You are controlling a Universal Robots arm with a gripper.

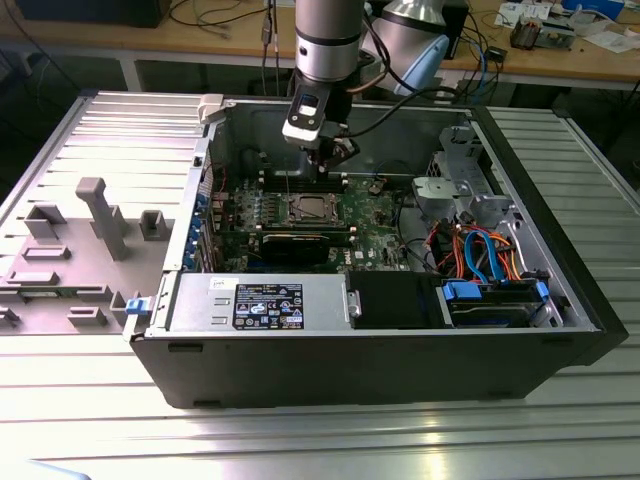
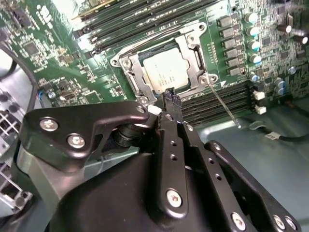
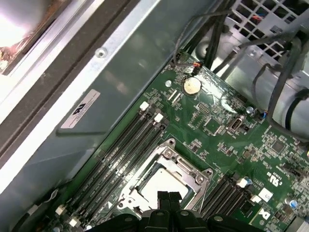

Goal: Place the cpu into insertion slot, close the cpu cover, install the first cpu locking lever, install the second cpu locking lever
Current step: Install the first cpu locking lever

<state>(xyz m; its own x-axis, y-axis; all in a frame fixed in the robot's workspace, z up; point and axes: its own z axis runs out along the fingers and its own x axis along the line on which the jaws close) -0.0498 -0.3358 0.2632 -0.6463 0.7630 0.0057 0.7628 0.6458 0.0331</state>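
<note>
The gripper (image 2: 171, 99), fingertips pressed together and empty, hovers just above the cpu (image 2: 166, 72). The cpu sits in the insertion slot (image 1: 308, 208), with the cpu cover (image 2: 131, 72) lying around it. The print on the near label (image 1: 268, 305) is too small to read.

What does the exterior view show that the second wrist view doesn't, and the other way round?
Exterior view: the open computer case, its grey power box and blue and orange cables. Second wrist view: a thin metal lever angling out beside the chip. Both: the green board, that chip framed by its metal cover, and the black gripper near it.
</note>
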